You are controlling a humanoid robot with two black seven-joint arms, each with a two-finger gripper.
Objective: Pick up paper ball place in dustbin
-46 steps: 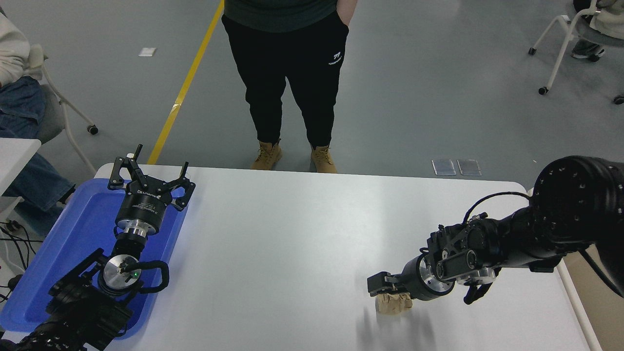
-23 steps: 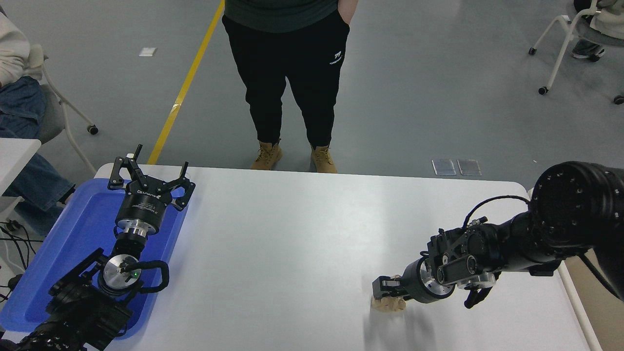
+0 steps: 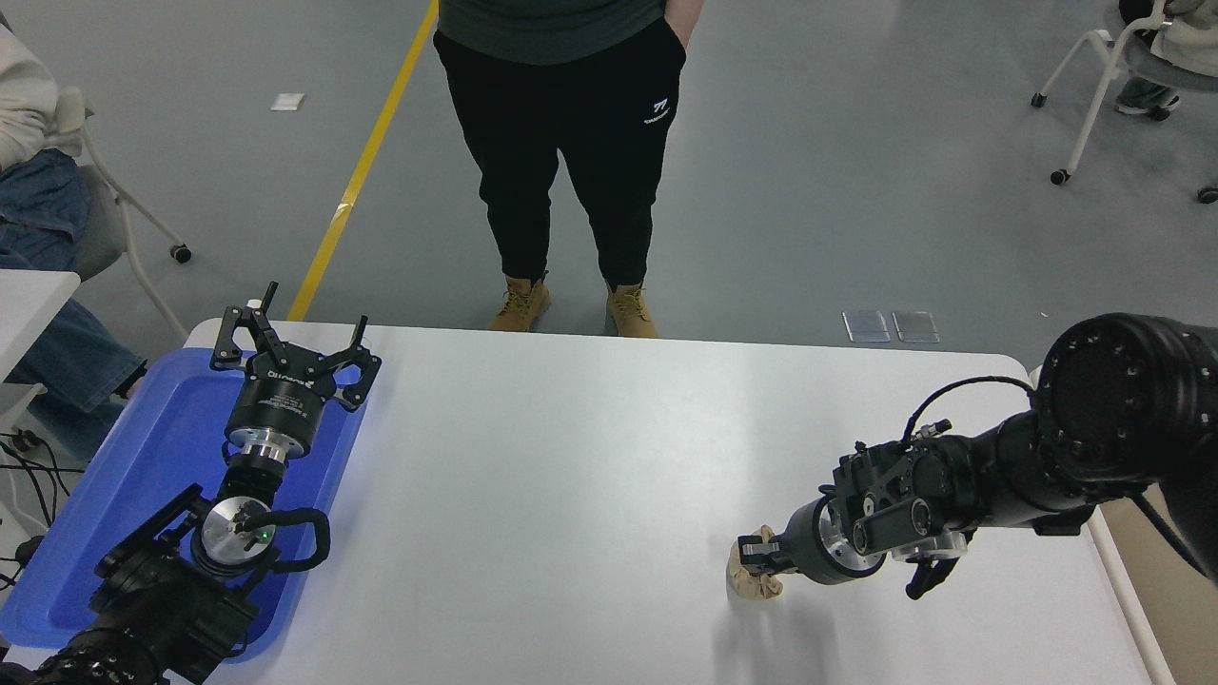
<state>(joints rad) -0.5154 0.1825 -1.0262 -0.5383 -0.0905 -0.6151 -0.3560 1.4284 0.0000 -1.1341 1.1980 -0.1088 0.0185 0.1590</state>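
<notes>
1. Tan crumpled paper ball (image 3: 752,577) is sitting on the white table (image 3: 571,457), now turned more upright than a second ago.
2. The right gripper (image 3: 755,559) is clenching it, apparently; its fingers are half hiding the wad.
3. The dustbin (image 3: 1156,590) is being cut off at the right edge.
4. The left gripper (image 3: 290,344) is hanging spread above the blue tray (image 3: 124,495).

Crumpled tan-brown paper ball (image 3: 754,577) looking matt and wrinkled. Smooth white table top (image 3: 571,457) giving a soft sheen. Glossy blue plastic tray (image 3: 143,457) reflecting light. Black right gripper (image 3: 758,557) and black left gripper (image 3: 290,347) showing matt black casings with brushed silver metal wrist rings.
</notes>
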